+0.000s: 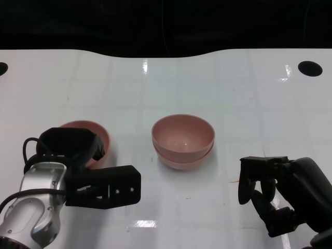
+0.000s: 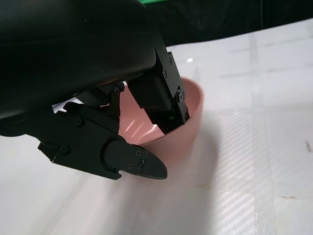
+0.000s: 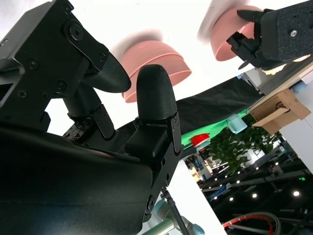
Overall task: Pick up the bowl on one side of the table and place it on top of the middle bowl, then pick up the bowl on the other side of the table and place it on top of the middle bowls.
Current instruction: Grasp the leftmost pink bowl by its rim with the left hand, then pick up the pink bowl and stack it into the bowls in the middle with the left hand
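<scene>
On white table [image 1: 249, 104], 2 stacked bowls [image 1: 182, 141].

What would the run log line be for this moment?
stage: second pickup | middle bowls: two stacked | left bowl: on table, left robot hand at its rim, one finger inside, one outside | right robot hand: holds nothing

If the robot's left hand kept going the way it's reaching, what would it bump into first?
The pink bowl on the left. The left hand already has fingers at the rim, one inside and one outside. Whether they touch it is unclear.
</scene>
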You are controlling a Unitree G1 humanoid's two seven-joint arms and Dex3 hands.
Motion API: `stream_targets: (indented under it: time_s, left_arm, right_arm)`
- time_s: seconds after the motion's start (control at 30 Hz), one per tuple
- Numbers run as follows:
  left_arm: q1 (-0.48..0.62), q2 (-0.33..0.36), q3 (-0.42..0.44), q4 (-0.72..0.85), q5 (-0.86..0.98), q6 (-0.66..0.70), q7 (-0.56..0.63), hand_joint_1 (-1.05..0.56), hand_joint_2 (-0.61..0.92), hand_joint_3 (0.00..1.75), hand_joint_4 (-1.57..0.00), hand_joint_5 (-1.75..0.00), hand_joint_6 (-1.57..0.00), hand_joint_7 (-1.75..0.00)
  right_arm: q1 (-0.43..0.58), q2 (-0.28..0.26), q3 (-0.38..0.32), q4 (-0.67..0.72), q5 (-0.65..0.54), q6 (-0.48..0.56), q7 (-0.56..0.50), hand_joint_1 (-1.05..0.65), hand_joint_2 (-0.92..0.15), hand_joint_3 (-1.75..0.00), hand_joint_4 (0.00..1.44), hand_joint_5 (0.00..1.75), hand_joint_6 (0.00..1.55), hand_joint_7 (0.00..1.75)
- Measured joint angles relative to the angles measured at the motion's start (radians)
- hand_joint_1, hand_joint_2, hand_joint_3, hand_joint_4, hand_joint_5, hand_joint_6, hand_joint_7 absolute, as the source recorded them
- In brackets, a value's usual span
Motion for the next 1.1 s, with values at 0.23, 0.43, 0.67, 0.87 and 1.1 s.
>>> stream_targets:
  time_s: [0.23,0.43,0.67,0.87,1.1]
  left_arm:
    - [0.001,0.015,-0.001,0.008,-0.024,-0.033,0.084,-0.33,0.92,0.21,-0.82,-1.75,-1.12,-0.04]
    - [0.004,0.045,-0.003,-0.027,-0.023,-0.049,0.109,-0.28,0.92,0.18,-0.83,-1.75,-0.73,-1.24]
    - [0.012,0.073,-0.003,-0.122,-0.023,-0.041,0.088,-0.31,0.92,0.18,-0.81,-1.75,-0.75,-1.12]
    - [0.013,0.095,0.007,-0.195,-0.028,-0.045,0.064,-0.27,0.91,0.16,-0.84,-1.75,-0.74,-1.27]
    - [-0.003,0.094,0.015,-0.287,-0.031,-0.051,0.019,-0.24,0.91,0.17,-0.85,-1.75,-0.61,-1.7]
  right_arm:
    - [0.0,0.0,0.0,0.0,0.0,0.0,0.0,-0.1,-0.14,-1.66,0.96,1.75,0.79,1.56]
    - [0.0,0.0,0.0,0.0,0.0,0.0,0.0,-0.09,-0.14,-1.66,0.96,1.75,0.8,1.55]
    - [0.0,0.0,0.0,0.0,0.0,0.0,0.0,-0.09,-0.14,-1.66,0.96,1.75,0.8,1.56]
    - [0.0,0.0,0.0,0.0,0.0,-0.001,0.0,-0.08,-0.13,-1.66,0.96,1.75,0.8,1.55]
    - [0.0,0.0,0.0,0.001,0.0,-0.003,0.0,-0.09,-0.14,-1.66,0.96,1.75,0.8,1.56]
